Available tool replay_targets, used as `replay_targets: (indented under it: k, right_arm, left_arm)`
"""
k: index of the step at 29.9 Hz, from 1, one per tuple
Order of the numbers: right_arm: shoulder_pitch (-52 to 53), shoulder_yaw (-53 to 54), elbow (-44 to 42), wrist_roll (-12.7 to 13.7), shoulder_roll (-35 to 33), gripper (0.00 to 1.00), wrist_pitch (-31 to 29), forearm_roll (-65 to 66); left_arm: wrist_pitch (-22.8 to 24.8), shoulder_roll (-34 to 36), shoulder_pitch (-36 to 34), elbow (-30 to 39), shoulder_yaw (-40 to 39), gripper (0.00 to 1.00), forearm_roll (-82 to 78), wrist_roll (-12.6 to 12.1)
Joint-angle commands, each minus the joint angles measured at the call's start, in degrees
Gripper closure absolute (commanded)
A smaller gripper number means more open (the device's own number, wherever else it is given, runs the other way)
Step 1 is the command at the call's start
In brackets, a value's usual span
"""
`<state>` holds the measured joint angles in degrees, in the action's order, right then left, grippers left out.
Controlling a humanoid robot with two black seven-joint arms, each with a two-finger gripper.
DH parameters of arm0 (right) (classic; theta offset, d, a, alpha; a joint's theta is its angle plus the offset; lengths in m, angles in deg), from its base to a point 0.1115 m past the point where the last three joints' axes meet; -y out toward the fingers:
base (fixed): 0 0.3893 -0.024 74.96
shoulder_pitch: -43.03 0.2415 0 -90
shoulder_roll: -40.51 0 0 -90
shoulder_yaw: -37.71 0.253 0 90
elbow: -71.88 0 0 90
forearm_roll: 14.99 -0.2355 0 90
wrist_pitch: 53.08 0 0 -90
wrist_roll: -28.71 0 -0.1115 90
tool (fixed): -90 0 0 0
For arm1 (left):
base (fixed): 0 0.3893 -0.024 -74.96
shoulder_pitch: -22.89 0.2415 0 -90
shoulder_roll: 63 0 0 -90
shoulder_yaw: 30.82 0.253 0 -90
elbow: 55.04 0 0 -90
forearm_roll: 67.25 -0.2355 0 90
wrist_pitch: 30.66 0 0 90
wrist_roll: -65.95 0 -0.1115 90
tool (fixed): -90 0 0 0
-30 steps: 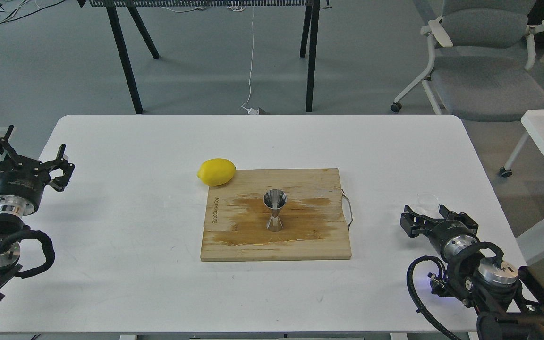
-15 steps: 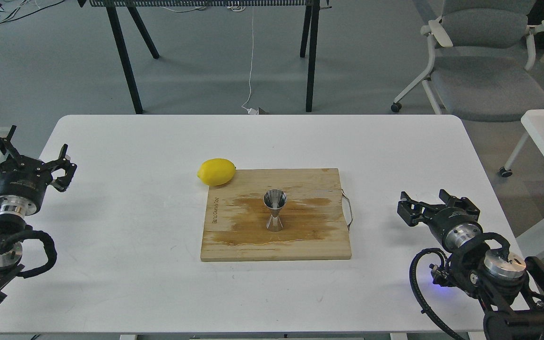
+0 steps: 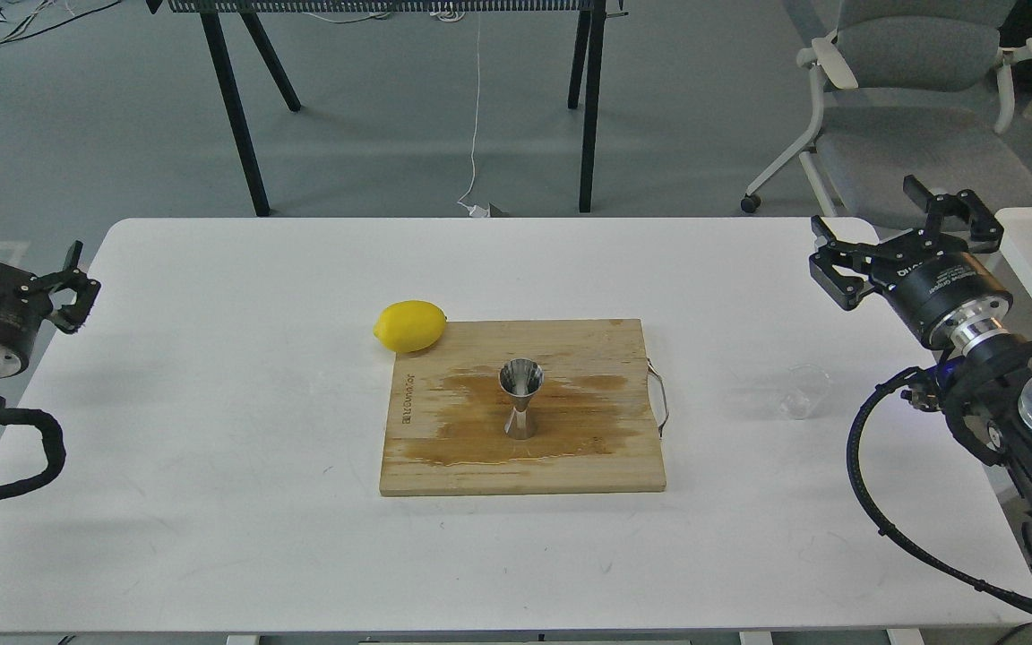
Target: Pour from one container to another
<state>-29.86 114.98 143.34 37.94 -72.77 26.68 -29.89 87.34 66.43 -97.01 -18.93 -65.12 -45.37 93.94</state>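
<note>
The small clear cup (image 3: pixel 803 391) stands on the white table right of the board, with nothing holding it. The steel hourglass jigger (image 3: pixel 521 399) stands upright in the middle of the wooden cutting board (image 3: pixel 570 466), on a dark wet patch. My right gripper (image 3: pixel 906 226) is open and empty, raised well behind and to the right of the cup. At the table's left edge my left gripper (image 3: pixel 19 253) is open and empty, far from both vessels.
A yellow lemon (image 3: pixel 410 325) lies at the board's far left corner. The board has a metal handle (image 3: pixel 659 399) on its right side. A grey office chair (image 3: pixel 919 116) and black table legs (image 3: pixel 238 116) stand beyond the table.
My right gripper has lifted away from the cup, moving up and back to the right; the cup now shows alone on the table. The left gripper has drawn back to the left.
</note>
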Motion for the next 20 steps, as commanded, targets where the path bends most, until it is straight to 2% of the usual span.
replay_targets:
  k: [1, 3, 5, 20]
  right_arm:
    - [4.94, -3.08, -10.34, 1.50, -0.01, 0.01, -16.78, 0.92]
    - [6.61, -3.53, -17.63, 1.50, 0.69, 0.01, -17.76, 0.92]
    - [8.11, -3.79, -20.83, 1.50, 1.56, 0.01, -17.76, 0.84]
    - [9.34, -1.59, -21.72, 0.62, 3.94, 0.01, -17.76, 0.92]
  left_arm:
    - [0.00, 1.97, -3.84, 0.09, 0.99, 0.01, -5.33, 0.00]
    - [0.00, 2.14, -5.95, 0.18, 2.39, 0.01, -6.40, 0.00]
    - [0.00, 2.06, -7.54, 0.79, 3.80, 0.01, -6.40, 0.00]
    - [0.00, 0.03, -8.87, 0.09, 4.25, 0.01, -6.40, 0.00]
